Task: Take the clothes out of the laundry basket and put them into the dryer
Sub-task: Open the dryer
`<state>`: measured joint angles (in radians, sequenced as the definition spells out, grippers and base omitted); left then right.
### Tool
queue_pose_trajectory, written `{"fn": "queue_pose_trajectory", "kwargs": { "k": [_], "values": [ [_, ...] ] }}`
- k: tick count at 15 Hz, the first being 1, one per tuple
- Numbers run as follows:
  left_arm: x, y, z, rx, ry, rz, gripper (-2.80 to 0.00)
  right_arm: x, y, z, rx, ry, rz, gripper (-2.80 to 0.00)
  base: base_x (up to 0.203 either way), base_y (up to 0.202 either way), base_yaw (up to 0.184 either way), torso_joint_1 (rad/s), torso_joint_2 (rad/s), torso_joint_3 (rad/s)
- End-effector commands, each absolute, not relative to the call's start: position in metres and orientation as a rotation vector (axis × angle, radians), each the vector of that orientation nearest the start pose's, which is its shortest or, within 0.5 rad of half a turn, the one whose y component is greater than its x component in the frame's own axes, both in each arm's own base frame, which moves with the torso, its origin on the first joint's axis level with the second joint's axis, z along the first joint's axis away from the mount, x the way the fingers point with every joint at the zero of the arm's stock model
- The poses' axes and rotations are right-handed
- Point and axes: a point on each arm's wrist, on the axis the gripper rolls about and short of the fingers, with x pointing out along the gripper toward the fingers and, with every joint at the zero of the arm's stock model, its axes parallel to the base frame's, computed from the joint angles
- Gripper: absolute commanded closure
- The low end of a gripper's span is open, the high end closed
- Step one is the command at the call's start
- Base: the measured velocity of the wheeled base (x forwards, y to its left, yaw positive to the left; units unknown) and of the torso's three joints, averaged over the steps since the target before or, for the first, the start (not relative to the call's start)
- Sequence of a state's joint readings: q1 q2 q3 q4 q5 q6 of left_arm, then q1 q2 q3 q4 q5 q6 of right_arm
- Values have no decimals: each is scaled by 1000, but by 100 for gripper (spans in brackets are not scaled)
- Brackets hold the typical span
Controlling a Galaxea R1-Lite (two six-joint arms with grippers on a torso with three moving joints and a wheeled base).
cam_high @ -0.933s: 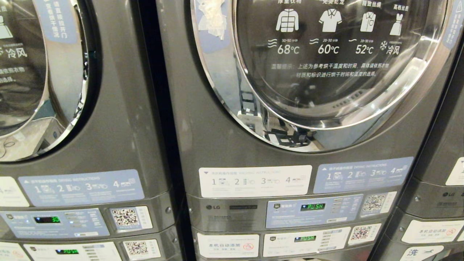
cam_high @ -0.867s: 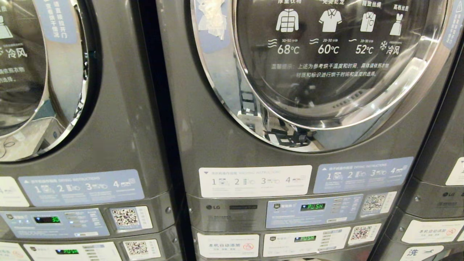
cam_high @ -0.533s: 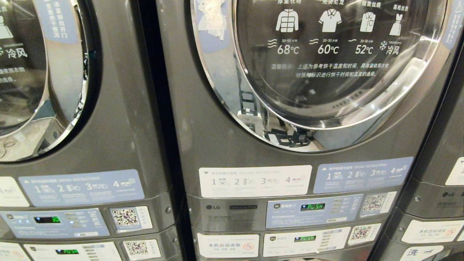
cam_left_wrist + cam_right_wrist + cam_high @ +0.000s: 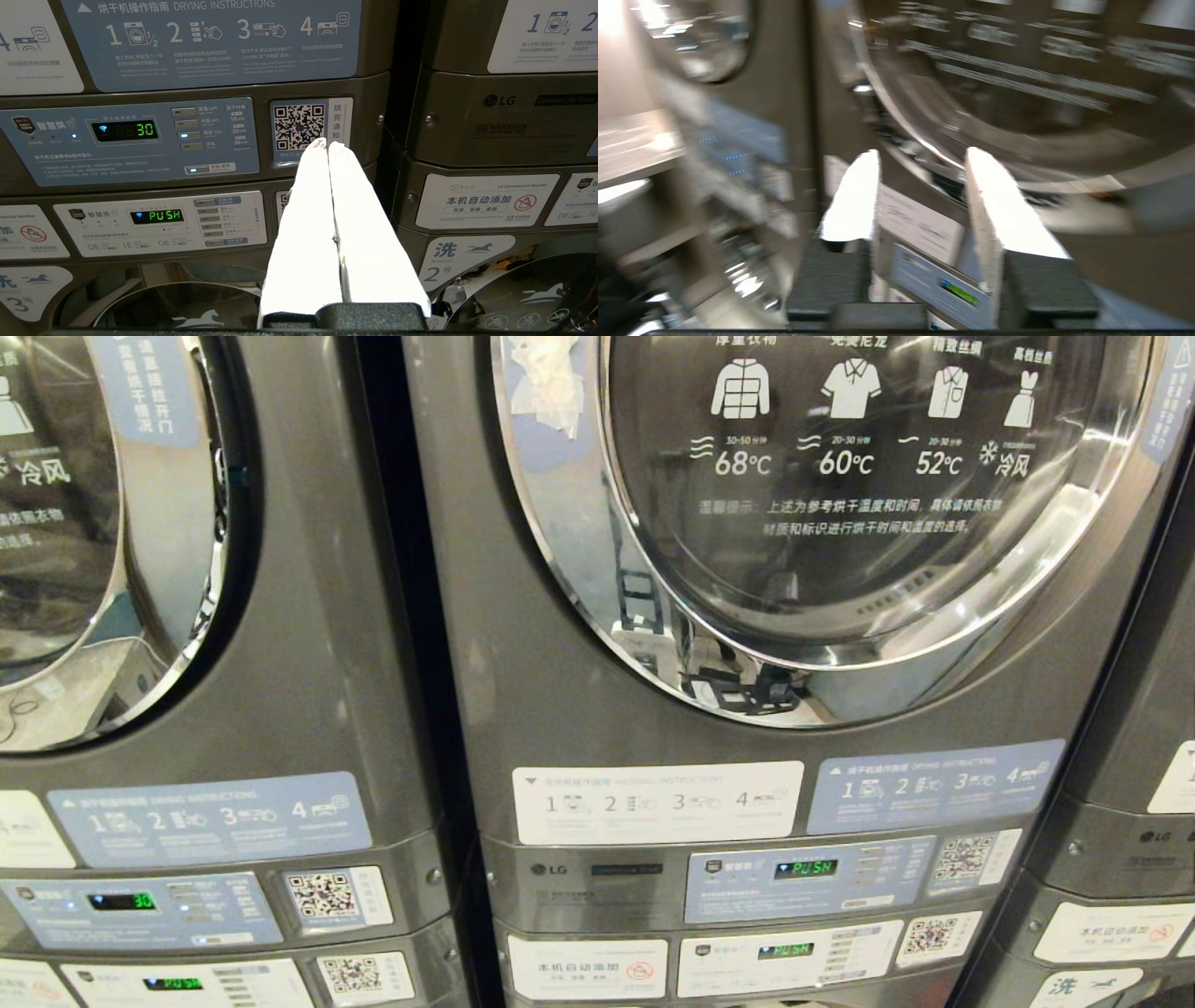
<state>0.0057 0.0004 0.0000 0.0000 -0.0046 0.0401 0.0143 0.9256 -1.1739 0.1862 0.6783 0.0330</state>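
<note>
The dryer (image 4: 597,709) fills the middle of the head view. Its chrome-rimmed round glass door (image 4: 840,523) is closed, with white garment icons on the glass and torn white tape (image 4: 546,383) on the rim. Neither arm shows in the head view. My right gripper (image 4: 922,154) is open with nothing between its white fingers, and it faces the lower rim of the dryer door (image 4: 1017,93); that view is blurred. My left gripper (image 4: 328,142) is shut and empty, pointing at the control panels lower down. The laundry basket and the clothes are out of view.
A like dryer (image 4: 280,663) stands to the left, its display (image 4: 138,129) reading 30. A third machine (image 4: 1139,784) stands at the right edge. Control panels (image 4: 803,877) and washer fronts (image 4: 467,261) sit below the dryers.
The head view is almost the same throughout. Only the dark reflection in the lower chrome rim of the dryer door has shifted slightly.
</note>
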Motion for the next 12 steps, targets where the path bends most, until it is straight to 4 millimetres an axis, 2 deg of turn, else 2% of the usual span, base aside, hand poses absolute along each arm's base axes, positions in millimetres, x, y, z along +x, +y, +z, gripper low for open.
{"fn": "queue_pose_trajectory", "kwargs": {
  "k": [1, 4, 5, 7, 9, 12],
  "values": [
    [-23, 0, 75, 40, 0, 2, 0, 150, 33, 366, 54, 72, 903, -280, 0, 0, 0, 0, 0, 0],
    [-23, 0, 75, 40, 0, 2, 0, 185, 77, 382, 25, -1, 1122, -280, 0, 0, 0, 0, 0, 0],
    [-23, 0, 75, 40, 1, 2, 0, 192, 90, 385, 16, -19, 1159, -280, 0, 0, 0, 0, 0, 0],
    [-23, 0, 75, 41, 0, 2, 0, 205, 118, 382, -36, -52, 1220, -280, 0, 0, 0, 0, 0, 0],
    [-23, 0, 75, 41, 0, 2, 0, 223, 147, 375, -80, -56, 1208, -280, 0, 0, 0, 0, 0, 0],
    [-23, 0, 75, 40, 0, 2, 0, 241, 190, 377, -109, -113, 1120, -280, 0, 0, 0, 0, 0, 0]
  ]
}}
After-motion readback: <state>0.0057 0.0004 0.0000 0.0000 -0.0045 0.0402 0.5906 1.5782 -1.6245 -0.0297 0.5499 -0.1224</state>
